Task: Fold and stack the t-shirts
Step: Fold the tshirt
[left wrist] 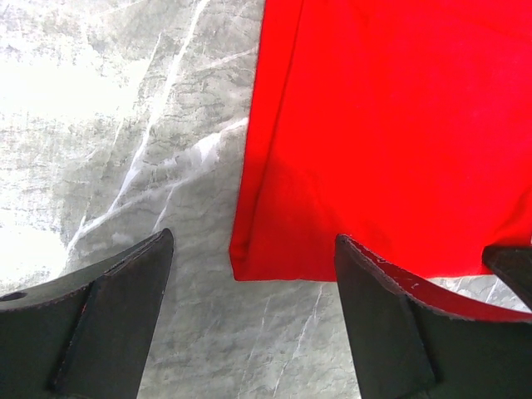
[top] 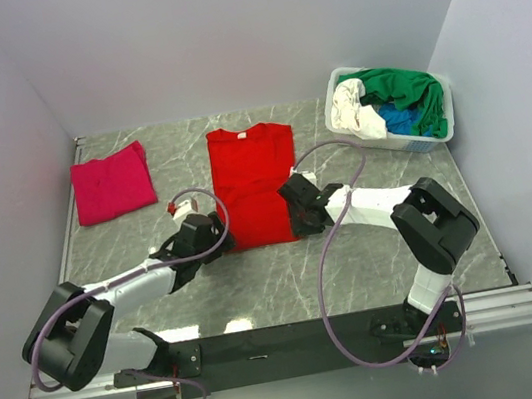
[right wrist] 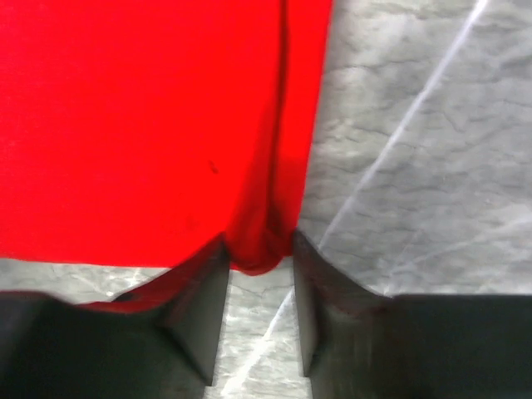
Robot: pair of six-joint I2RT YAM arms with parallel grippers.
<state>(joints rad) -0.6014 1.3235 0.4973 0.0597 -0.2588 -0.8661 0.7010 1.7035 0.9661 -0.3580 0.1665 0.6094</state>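
The red t-shirt (top: 255, 183) is laid flat at the middle of the table (top: 131, 241), collar away from the arms, its long sides turned in; the magenta t-shirt (top: 112, 185) is seen folded at the far left, and the other t-shirts (top: 400, 87), green, white and blue, are heaped in the basket (top: 419, 142) at the far right. The 2 hands are set at the 2 near hem corners. The left hand (left wrist: 253, 239) is spread wide, the corner lying between its fingers but not touched; the right hand (right wrist: 258, 241) is half narrowed about its corner, cloth bunched between the tips, and whether it is truly pinched cannot be told. The main risk is judged to be an uneven lift: if only 1 corner is caught, the hem would be dragged askew and the fold made crooked; the turned-in sides could also be pulled open if only the top layer is taken; a low left finger could push the cloth into a wrinkle.
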